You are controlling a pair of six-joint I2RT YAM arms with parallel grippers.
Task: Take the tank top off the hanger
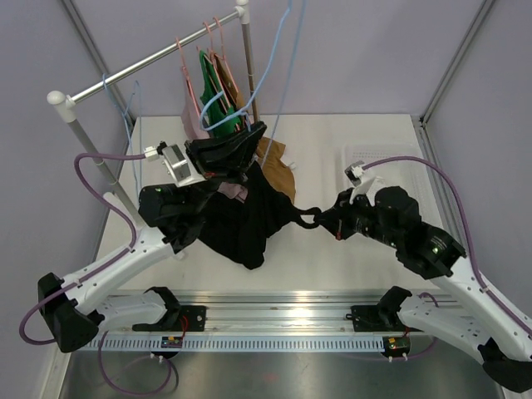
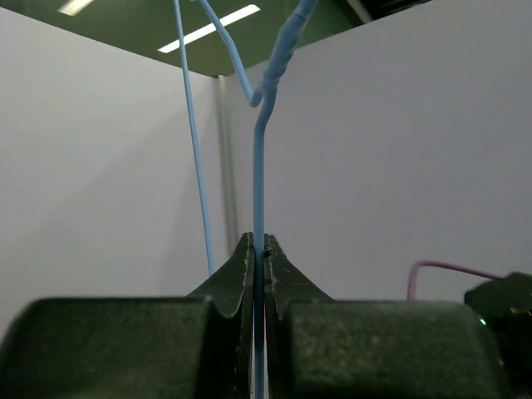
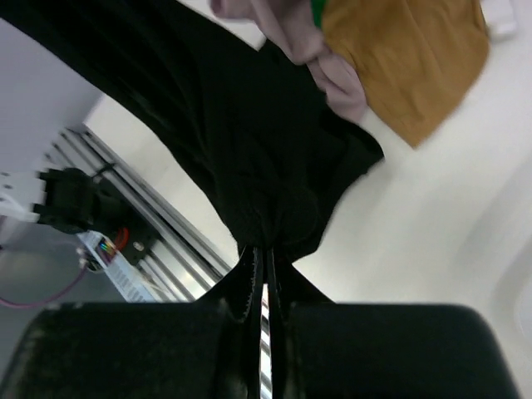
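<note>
Currently held: the left gripper (image 1: pixel 256 133) has its jaws closed on the thin wire of the blue hanger (image 2: pixel 258 166); the right gripper (image 1: pixel 313 218) has its jaws closed on a pinch of black fabric.
Tank top: the black tank top (image 1: pixel 245 220) hangs over the middle of the surface (image 1: pixel 349 258), draped below the left gripper, with one loop drawn towards the right edge by the right gripper.
Crowding: a mustard garment (image 1: pixel 278 166) and a pink garment (image 3: pixel 332 71) hang against the tank top on its far side.
Rail: the clothes rail (image 1: pixel 141 62) crosses the far left corner, carrying pink hangers (image 1: pixel 208 50) with more clothes.
Far right corner: a white tray (image 1: pixel 378 158), well apart from the fabric.
</note>
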